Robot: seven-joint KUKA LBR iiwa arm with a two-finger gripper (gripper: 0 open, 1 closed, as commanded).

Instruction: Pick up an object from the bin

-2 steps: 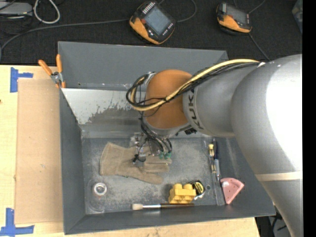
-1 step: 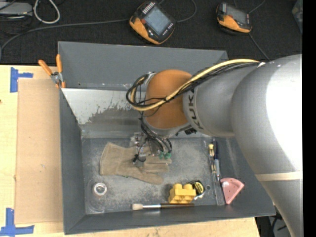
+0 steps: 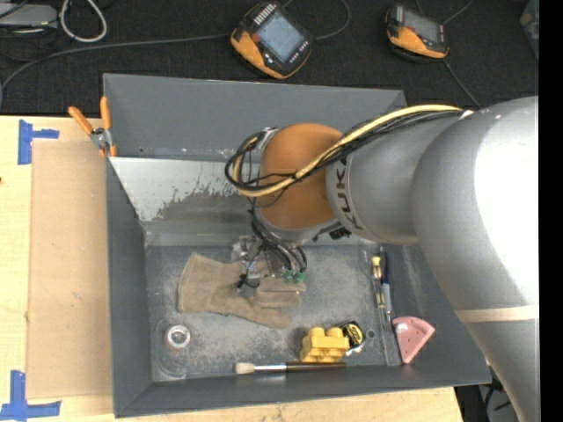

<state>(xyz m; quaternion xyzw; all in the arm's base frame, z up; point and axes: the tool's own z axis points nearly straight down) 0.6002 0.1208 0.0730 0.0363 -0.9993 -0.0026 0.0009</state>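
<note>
One glove: tan, flat, long axis running left to right.
Fingers: directly over its right end; open or closed, cannot tell.

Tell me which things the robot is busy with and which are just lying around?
Busy with: the pincer, down over the tan glove in the middle of the bin.
Just lying about: yellow block, pink wedge, thin stick, small clear cup, pen.
</note>
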